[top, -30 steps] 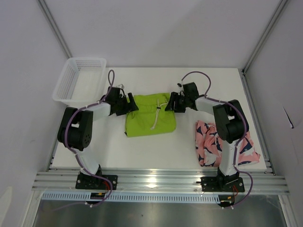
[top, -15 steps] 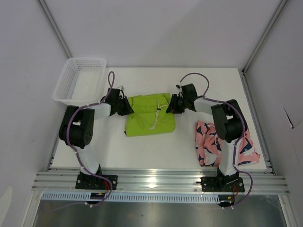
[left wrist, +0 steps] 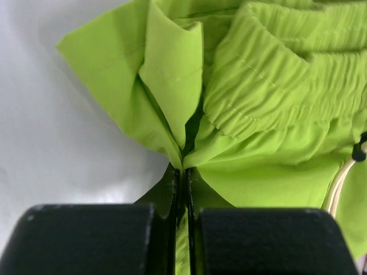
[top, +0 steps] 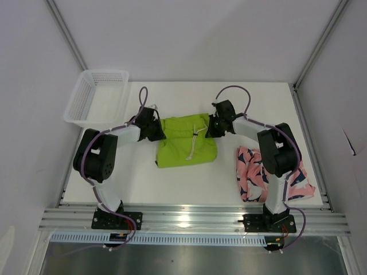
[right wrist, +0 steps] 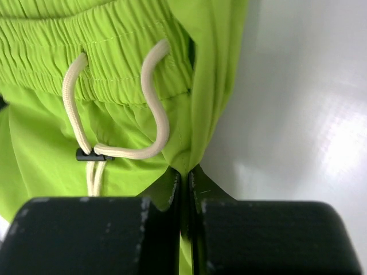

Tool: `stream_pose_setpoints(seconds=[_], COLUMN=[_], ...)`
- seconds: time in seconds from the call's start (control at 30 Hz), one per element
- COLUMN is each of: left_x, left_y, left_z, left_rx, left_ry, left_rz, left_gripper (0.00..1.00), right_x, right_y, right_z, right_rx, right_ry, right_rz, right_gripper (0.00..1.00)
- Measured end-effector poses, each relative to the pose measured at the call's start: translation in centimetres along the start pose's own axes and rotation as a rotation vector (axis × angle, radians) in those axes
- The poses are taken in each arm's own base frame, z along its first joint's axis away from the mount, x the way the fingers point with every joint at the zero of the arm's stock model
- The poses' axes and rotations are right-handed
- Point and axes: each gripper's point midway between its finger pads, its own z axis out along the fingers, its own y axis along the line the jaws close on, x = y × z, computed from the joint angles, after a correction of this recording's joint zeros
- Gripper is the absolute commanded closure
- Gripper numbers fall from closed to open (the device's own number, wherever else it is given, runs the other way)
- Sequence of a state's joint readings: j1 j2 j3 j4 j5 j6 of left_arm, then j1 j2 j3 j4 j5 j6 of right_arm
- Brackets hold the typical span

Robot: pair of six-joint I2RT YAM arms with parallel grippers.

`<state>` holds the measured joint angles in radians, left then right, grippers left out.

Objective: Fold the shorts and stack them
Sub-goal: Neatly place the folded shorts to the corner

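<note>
Fabric at the 9 o'clock edge of the green shorts (top: 186,143), lying mid-table, is clamped tight in your left gripper (top: 156,130). Your right gripper (top: 213,126) pinches their 3 o'clock edge beside the drawstring (right wrist: 132,152). Your pink shorts (top: 250,172) lie crumpled at 4 o'clock from them.

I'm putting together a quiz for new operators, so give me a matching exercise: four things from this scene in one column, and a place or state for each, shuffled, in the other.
1. green shorts
2. pink printed shorts
3. white basket
4. left pincer

A. far left corner of the table
B. shut on a green fabric edge
C. bunched at the right side
D. middle, pinched from both sides

Pairs: 1-D, 2-C, 3-A, 4-B.
</note>
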<state>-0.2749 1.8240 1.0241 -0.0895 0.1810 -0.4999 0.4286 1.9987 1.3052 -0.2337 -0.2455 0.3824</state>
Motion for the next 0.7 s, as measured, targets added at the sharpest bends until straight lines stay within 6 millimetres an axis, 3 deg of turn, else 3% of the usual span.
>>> stream_pose_setpoints(seconds=[0.1,0.2,0.3,0.43,0.57,0.7], left_x=[1.2,2.5,4.3,6.0,5.6,4.5], left_y=[-2.1,-5.8,-10.0,-13.8,-16.6,-19.1], left_z=[-0.8,-1.9,-3.2,-4.6,-6.1,-8.2], left_rx=[-0.002,0.034,0.092,0.155,0.207,0.253], left_ry=[0.011,0.004,-0.005,-0.008,-0.04,-0.068], left_rz=[0.026,0.07,0.111,0.143,0.141,0.145], left_gripper=[1.0,1.0,1.0,1.0,1.0,1.0], right_x=[-0.6,-0.7,-0.4,-1.1,-2.3,-2.2], right_y=[-1.1,-2.7,-4.6,-5.9,-5.5,-5.1], right_z=[-1.9,-4.5,-8.1,-13.7,-19.2,-23.3], right_rx=[0.076,0.139,0.203,0.271,0.289,0.315], right_ry=[-0.023,-0.051,-0.086,-0.171,-0.287,-0.334], right_rz=[0.01,0.039,0.076,0.114,0.13,0.143], right_gripper=[1.0,1.0,1.0,1.0,1.0,1.0])
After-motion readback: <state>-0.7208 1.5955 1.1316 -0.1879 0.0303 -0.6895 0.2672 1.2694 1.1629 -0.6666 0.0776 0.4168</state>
